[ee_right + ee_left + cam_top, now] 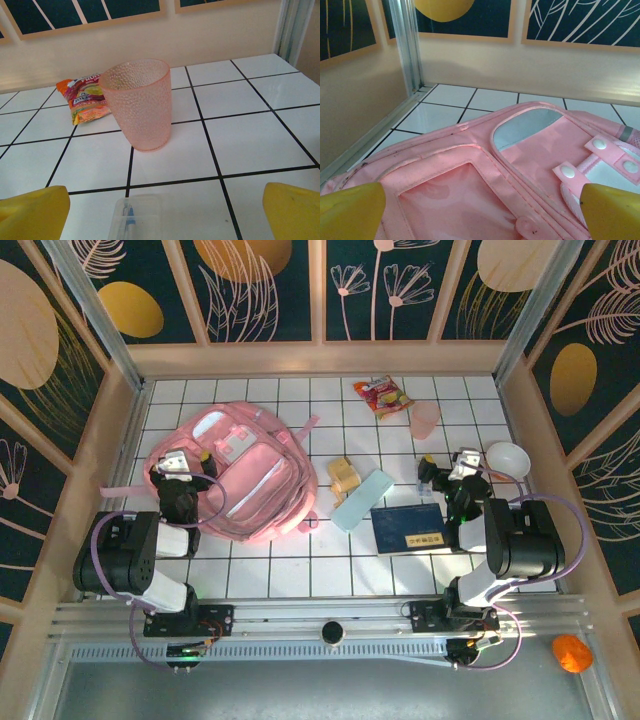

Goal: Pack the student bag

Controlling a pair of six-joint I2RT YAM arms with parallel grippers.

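Observation:
The student bag, a large pink backpack, lies flat on the left half of the tiled table. My left gripper hangs open over the bag's left side. In the left wrist view its yellow fingertips stand wide apart above the bag's pink front pocket and snap tabs, with nothing between them. My right gripper is open at the right, low above the tiles. In the right wrist view it faces a dimpled pink cup, and a small clear box with pens lies between its fingers.
Between the arms lie a dark blue notebook, a light blue pencil case and a small tan item. A snack packet, the pink cup and a white bowl sit at the back right. Walls enclose the table.

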